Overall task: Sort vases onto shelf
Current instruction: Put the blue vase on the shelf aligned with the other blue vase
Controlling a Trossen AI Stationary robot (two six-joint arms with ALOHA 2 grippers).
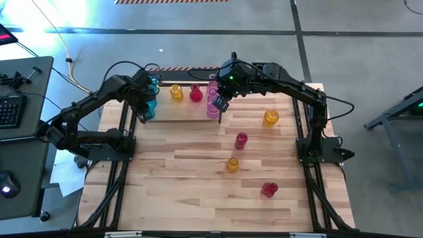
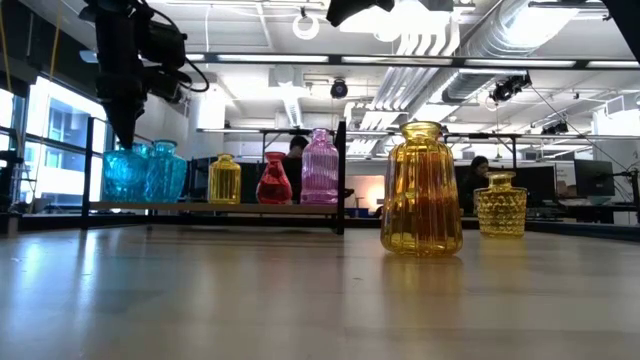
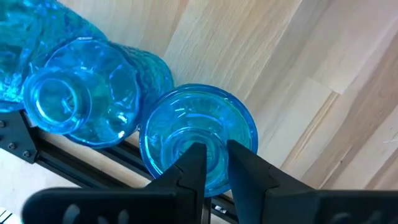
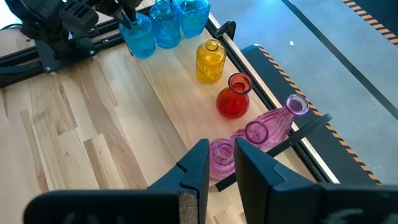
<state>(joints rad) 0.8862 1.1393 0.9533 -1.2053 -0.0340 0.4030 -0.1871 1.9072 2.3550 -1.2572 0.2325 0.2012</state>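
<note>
Left gripper sits at the shelf's left end, jaws slightly open, both fingertips over the mouth of a cyan vase. Just beside that vase are more cyan vases, touching or nearly so, and the black shelf rail runs right under the jaws, so it's pretty tight there. Right gripper hangs over the shelf's other end, jaws only a narrow gap apart with nothing between them, directly above a pink vase; two more pink ones crowd just beyond it, against the end rod. Between the two grippers the shelf holds a yellow vase and a red vase with small gaps. The open table on the near side of both jaws has loads of room, only an amber vase, a pink one, a small yellow one and a red one scattered well apart.
</note>
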